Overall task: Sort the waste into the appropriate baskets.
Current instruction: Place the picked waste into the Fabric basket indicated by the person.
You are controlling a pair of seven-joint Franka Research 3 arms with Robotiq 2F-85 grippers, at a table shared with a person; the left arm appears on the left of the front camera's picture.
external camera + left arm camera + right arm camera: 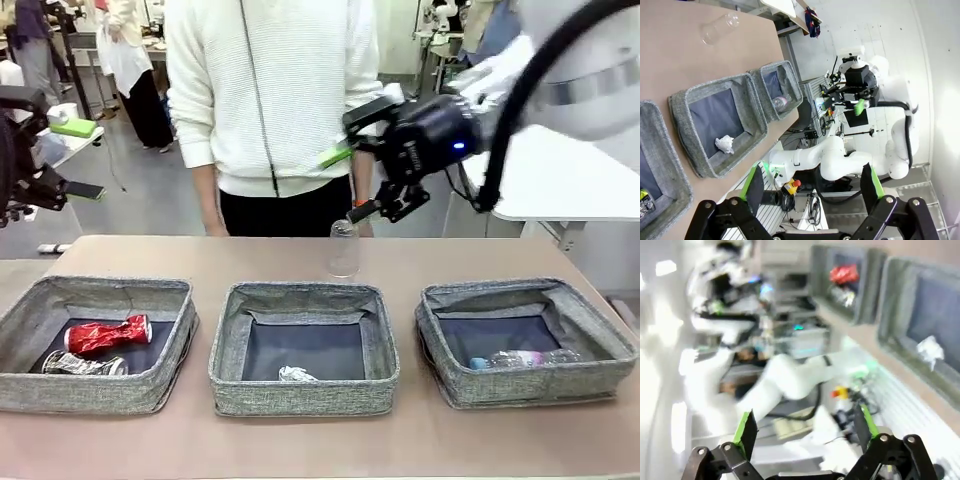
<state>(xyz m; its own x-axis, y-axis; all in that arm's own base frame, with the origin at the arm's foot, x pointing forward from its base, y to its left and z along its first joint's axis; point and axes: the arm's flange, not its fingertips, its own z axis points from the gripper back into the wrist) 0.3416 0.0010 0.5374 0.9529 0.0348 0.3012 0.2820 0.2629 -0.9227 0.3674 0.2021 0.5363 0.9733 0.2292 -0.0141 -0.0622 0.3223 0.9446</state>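
The plastic cup (343, 249) stands upright near the bench's (420, 440) far edge, behind the middle basket (303, 345). The right claw (372, 178) hangs released above it, empty. The left claw (810, 187) is also spread wide, grasping nothing.

- I count three low grey woven fabric baskets (304, 390).
- Two crushed cans: one red (107, 335), one dark printed (82, 365).
- One clear plastic cup (343, 248).
- One crumpled white paper wad (296, 375).
- One clear plastic bottle (520, 359).
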